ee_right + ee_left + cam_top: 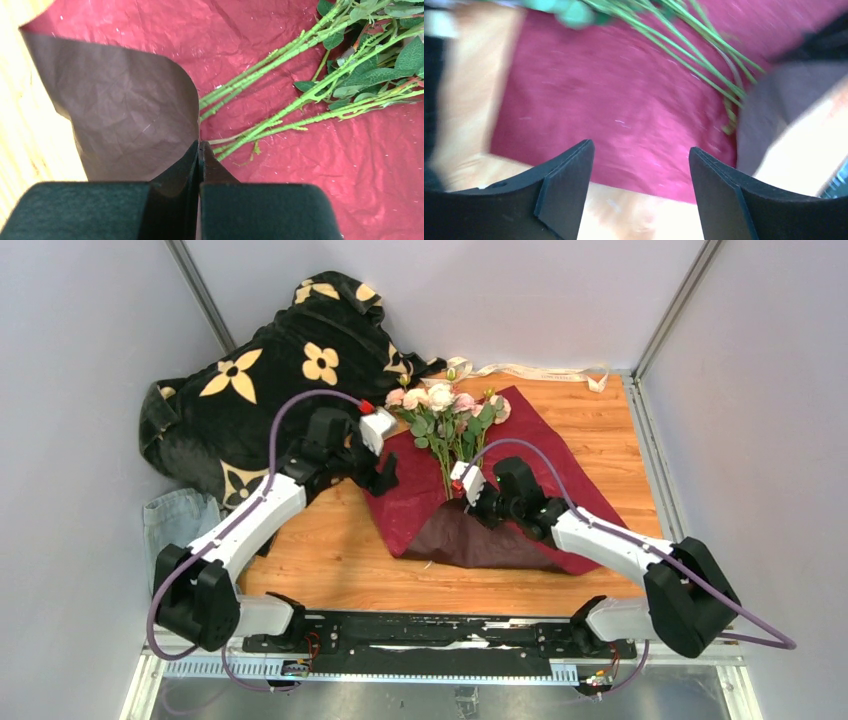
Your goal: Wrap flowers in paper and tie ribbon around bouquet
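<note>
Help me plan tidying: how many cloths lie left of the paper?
2. The black flower-patterned blanket, heaped far left; the blue denim cloth, nearer, at the left edge of the table. More may hide underneath.

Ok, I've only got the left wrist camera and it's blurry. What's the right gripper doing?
Observer: The right gripper is shut on a folded-up flap of the paper, with the flap's brown underside showing.
Operator: Which way do the flower heads point?
Observer: The flowers lie on the paper, heads pointing away from the arms.
Operator: And the ribbon?
Observer: The ribbon lies along the far edge of the table, behind the flower heads, with neither arm touching it.
</note>
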`<move>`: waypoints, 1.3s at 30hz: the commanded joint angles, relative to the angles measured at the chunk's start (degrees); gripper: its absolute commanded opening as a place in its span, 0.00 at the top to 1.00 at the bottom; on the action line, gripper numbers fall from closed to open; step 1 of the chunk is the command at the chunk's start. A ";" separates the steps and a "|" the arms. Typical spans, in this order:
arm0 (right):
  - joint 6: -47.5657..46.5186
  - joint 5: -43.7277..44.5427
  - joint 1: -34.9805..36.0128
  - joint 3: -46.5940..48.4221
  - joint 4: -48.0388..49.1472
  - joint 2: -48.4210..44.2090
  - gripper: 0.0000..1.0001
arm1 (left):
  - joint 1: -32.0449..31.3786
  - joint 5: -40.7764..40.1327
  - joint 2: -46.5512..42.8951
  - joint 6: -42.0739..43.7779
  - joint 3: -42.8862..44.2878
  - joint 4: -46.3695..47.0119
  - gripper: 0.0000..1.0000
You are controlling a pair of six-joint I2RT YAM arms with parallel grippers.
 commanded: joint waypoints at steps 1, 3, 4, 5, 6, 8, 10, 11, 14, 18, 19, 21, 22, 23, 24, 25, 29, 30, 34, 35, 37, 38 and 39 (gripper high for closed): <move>1.82 -7.19 -3.65 2.03 2.60 1.64 1.00 | -6.60 10.54 2.01 5.04 -4.54 -3.52 0.20; 2.20 -7.44 -4.81 1.81 2.53 1.69 1.00 | -8.48 11.46 4.35 4.46 -5.35 -1.58 0.18; 2.63 -7.61 -5.27 1.62 2.47 1.52 1.00 | -9.09 11.55 5.80 4.49 -5.23 -0.93 0.17; 3.10 -8.04 -5.77 1.42 2.55 1.40 1.00 | -9.63 11.65 7.48 4.74 -5.00 -0.75 0.17; 3.54 -8.34 -6.22 1.27 2.59 1.25 1.00 | -10.19 11.97 9.67 5.24 -4.73 -0.64 0.17; 4.50 -7.80 -6.67 1.14 2.24 0.86 1.00 | -11.38 12.93 11.73 6.26 -4.55 -0.40 0.16; 6.09 -6.31 -7.54 0.91 1.56 0.10 1.00 | -12.48 15.10 13.02 7.03 -5.00 0.43 0.16; 6.94 -6.04 -8.30 0.61 1.25 -0.47 1.00 | -12.87 16.08 13.15 7.69 -5.33 0.90 0.16; 9.03 -6.37 -10.45 -0.80 1.56 -2.40 1.00 | -14.09 15.90 13.46 8.91 -6.32 2.68 0.17; 9.44 -5.72 -10.98 -1.13 0.75 -3.07 1.00 | -15.02 16.39 15.68 7.93 -5.82 3.86 0.23; 9.60 -5.78 -11.17 -1.09 0.71 -3.04 1.00 | -15.20 16.93 15.99 7.73 -5.84 3.96 0.25; 10.27 -6.23 -11.53 -0.87 0.62 -2.92 1.00 | -15.89 16.73 16.51 7.78 -6.04 4.16 0.31; 10.72 -6.35 -11.73 -0.64 0.39 -2.80 1.00 | -16.39 16.43 16.71 7.88 -6.06 4.16 0.33; 10.96 -6.36 -11.76 -0.29 0.13 -2.63 1.00 | -16.93 16.57 16.89 8.09 -6.06 4.09 0.34; 11.18 -6.21 -11.76 -0.11 -0.13 -2.47 1.00 | -17.55 16.80 17.06 8.18 -6.06 3.99 0.34; 11.32 -5.81 -11.84 0.05 -0.32 -2.36 1.00 | -18.14 17.34 17.12 8.23 -5.98 4.05 0.33; 12.13 -3.80 -12.94 -0.31 -0.87 -2.82 1.00 | -19.59 18.84 16.23 9.98 -5.90 4.01 0.28; 12.38 -4.08 -13.29 -0.60 -0.73 -3.07 1.00 | -19.77 18.41 15.94 10.29 -6.15 4.55 0.28; 13.21 -5.39 -13.61 -1.08 0.13 -3.64 1.00 | -20.95 13.67 17.97 9.19 -5.80 7.22 0.39; 13.40 -5.48 -13.59 -1.08 0.21 -3.69 1.00 | -21.03 13.92 19.04 8.35 -5.24 7.27 0.44; 13.76 -5.98 -13.65 -1.08 0.11 -3.82 1.00 | -21.06 14.64 20.87 6.96 -4.00 7.11 0.59; 13.80 -6.21 -13.69 -1.01 -0.16 -3.94 1.00 | -21.06 14.67 21.39 6.69 -3.83 7.06 0.68; 13.81 -6.22 -13.77 -0.92 -0.76 -4.14 1.00 | -21.06 14.16 21.52 6.66 -3.66 7.10 0.77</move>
